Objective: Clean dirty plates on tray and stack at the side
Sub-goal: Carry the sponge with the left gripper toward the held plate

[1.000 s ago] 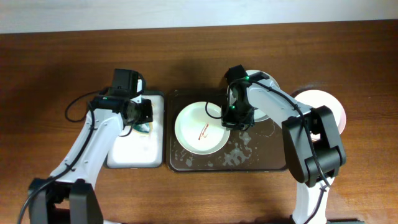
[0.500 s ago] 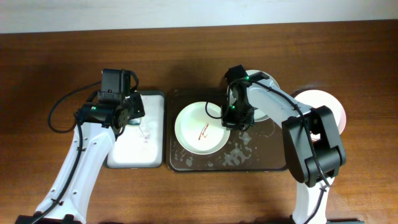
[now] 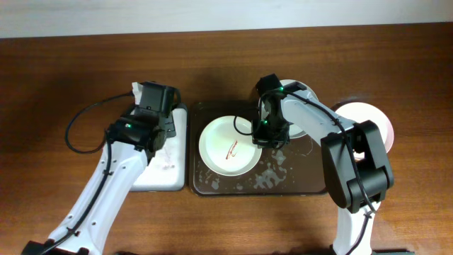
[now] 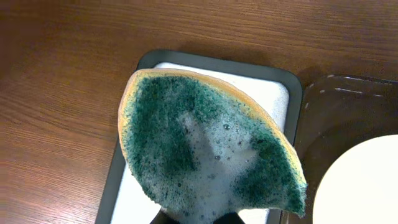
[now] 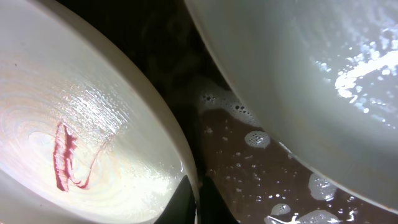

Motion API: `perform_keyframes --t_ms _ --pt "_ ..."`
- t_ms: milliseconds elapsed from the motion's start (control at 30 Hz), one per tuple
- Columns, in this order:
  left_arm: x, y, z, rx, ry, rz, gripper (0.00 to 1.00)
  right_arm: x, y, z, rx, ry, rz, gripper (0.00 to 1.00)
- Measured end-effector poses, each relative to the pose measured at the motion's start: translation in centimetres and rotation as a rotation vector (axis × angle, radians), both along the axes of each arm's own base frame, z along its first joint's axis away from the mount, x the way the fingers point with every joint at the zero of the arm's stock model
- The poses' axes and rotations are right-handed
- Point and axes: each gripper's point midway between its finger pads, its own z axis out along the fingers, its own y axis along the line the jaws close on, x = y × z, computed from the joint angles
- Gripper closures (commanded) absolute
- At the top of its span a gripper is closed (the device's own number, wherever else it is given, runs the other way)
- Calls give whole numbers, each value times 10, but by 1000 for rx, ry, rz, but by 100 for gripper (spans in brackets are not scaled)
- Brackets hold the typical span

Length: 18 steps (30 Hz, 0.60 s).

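Note:
A pale plate with a red smear point(image 3: 228, 145) lies on the left of the dark brown tray point(image 3: 297, 183). My right gripper point(image 3: 266, 136) is shut on its right rim; in the right wrist view the fingers point(image 5: 198, 200) pinch the rim of this plate point(image 5: 81, 143). A second white plate point(image 3: 303, 120) lies at the tray's back right, close beside it point(image 5: 311, 74). A third plate point(image 3: 369, 119) rests on the table right of the tray. My left gripper point(image 3: 151, 129) is shut on a foamy green-and-yellow sponge point(image 4: 205, 143), held above the white tray point(image 4: 267, 93).
The smaller white tray point(image 3: 161, 177) sits just left of the brown tray, edges nearly touching. Soapy foam patches point(image 3: 272, 176) cover the brown tray's front. A black cable point(image 3: 78, 127) loops left of my left arm. Bare wooden table lies all round.
My left arm has lifted the sponge off the white tray, swung left, then come back right toward the brown tray. The right arm and the plates have not moved.

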Motion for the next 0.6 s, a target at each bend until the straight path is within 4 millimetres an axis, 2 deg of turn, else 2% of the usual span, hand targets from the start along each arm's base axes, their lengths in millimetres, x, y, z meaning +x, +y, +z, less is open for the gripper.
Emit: perform_keyframes --t_ms 600 --pt "0 3 2 31 -7 10 100 0 0 0 0 0 0 96"
